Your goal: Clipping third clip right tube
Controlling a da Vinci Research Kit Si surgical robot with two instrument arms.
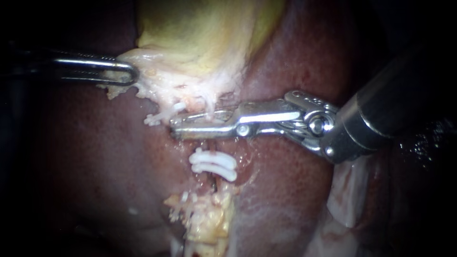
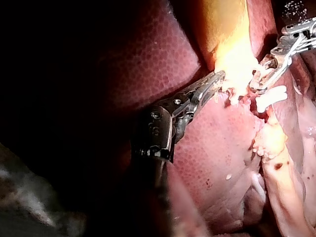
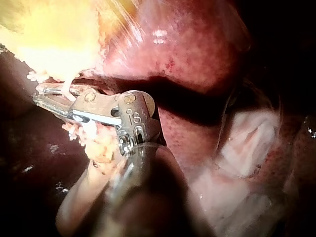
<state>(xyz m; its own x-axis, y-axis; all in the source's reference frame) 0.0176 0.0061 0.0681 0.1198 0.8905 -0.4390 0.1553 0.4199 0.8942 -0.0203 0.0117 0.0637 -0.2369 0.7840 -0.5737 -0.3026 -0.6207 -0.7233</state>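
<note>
Our right instrument (image 1: 175, 127), polished steel on a dark shaft, has its jaws drawn narrow and pressing from both sides on the thin pale right tube (image 1: 208, 107), between the yellowish gallbladder (image 1: 200, 43) and two white plastic clips (image 1: 214, 164). Our left instrument (image 1: 132, 75), slim and silver, grips the gallbladder's pale edge. We should hold traction steady, stay apart from the seated clips, and squeeze fully.

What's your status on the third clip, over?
Left instrument shut on gallbladder edge. Right instrument astride right tube, above two white clips. Nothing in the way.
</note>
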